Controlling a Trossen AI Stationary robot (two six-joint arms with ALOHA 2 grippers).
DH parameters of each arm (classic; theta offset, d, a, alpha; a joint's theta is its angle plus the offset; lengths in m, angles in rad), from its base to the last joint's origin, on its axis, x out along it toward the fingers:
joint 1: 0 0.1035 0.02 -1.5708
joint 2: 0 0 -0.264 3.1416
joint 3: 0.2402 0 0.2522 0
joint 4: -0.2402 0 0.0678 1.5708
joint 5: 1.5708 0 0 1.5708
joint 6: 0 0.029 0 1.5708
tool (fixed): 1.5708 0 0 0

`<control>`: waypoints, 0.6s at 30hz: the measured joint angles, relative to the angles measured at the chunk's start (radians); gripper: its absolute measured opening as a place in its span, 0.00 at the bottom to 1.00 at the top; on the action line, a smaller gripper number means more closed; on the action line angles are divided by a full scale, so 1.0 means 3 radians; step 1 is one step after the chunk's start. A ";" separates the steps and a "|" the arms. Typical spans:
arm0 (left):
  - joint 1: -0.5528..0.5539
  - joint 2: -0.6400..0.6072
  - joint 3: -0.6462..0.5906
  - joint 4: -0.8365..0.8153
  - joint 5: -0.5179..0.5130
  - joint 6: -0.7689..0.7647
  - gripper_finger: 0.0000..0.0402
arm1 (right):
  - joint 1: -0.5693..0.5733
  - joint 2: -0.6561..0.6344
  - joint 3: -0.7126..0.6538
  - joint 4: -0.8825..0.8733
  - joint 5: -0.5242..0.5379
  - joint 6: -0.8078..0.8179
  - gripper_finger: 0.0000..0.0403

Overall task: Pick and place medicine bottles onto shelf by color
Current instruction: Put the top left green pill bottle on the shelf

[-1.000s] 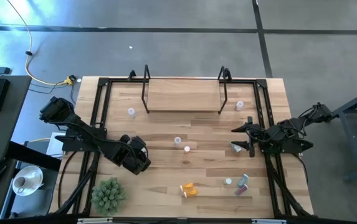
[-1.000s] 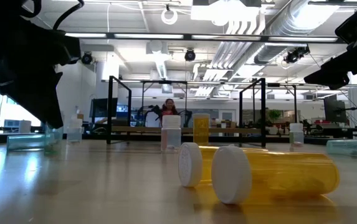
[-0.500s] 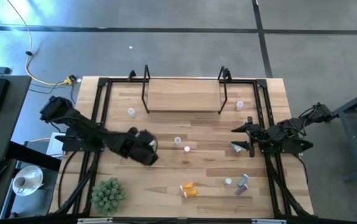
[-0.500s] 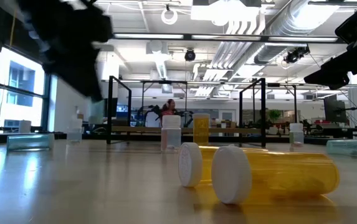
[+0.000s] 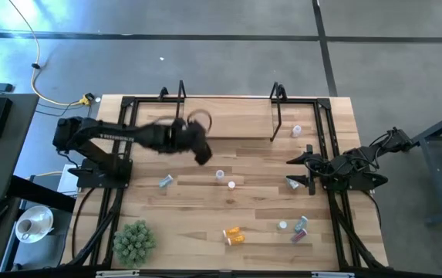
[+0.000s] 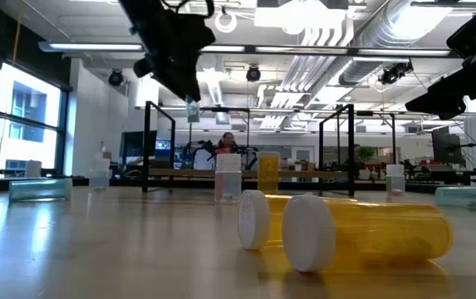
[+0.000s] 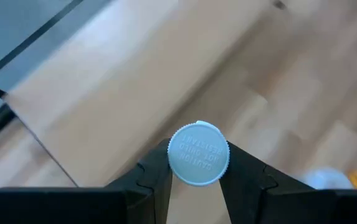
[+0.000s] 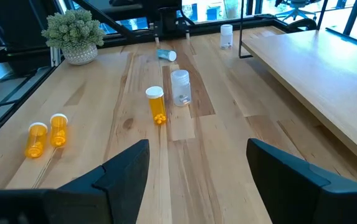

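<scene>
My left gripper (image 5: 202, 154) hangs in the air just in front of the shelf (image 5: 228, 120), shut on a small white-capped medicine bottle (image 7: 198, 154). In the low view this bottle (image 6: 192, 110) shows below the dark fingers. My right gripper (image 5: 301, 171) waits open at the table's right side. Two capped bottles (image 5: 220, 174) (image 5: 231, 185) stand mid-table. A teal one (image 5: 164, 181) lies on its side at the left. Two orange ones (image 5: 234, 234) lie near the front edge. More bottles (image 5: 301, 228) are at the front right. My left gripper pinches the bottle between its two fingers (image 7: 159, 174), just beneath the white cap (image 7: 198, 154), which faces the wrist camera. The fingers slant down toward the far side of the table. The bottle is lifted clear of the table and points down past the fingertips (image 6: 192, 110).
A green spiky plant ball (image 5: 134, 241) sits at the front left corner. One bottle (image 5: 296, 131) stands right of the shelf, another (image 5: 292, 183) lies by my right gripper. Black frame rails (image 5: 122, 154) run along both table sides.
My left gripper has risen and swung from the table's near left toward the far edge and the shelf, turning as it went, with the bottle carried clear of the table. The lying teal bottle at the left has come into sight where the arm was.
</scene>
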State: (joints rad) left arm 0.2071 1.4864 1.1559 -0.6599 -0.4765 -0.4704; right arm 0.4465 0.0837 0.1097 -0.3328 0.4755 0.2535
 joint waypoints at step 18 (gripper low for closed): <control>0.1201 0.0009 0.0237 0.0870 0.0402 0.0300 0.26 | 0.0000 0.0000 0.0000 0.0000 0.0001 0.0000 0.64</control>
State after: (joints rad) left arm 0.5674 1.4891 1.2270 -0.3989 -0.3560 -0.3805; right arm 0.4465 0.0837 0.1097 -0.3328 0.4757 0.2535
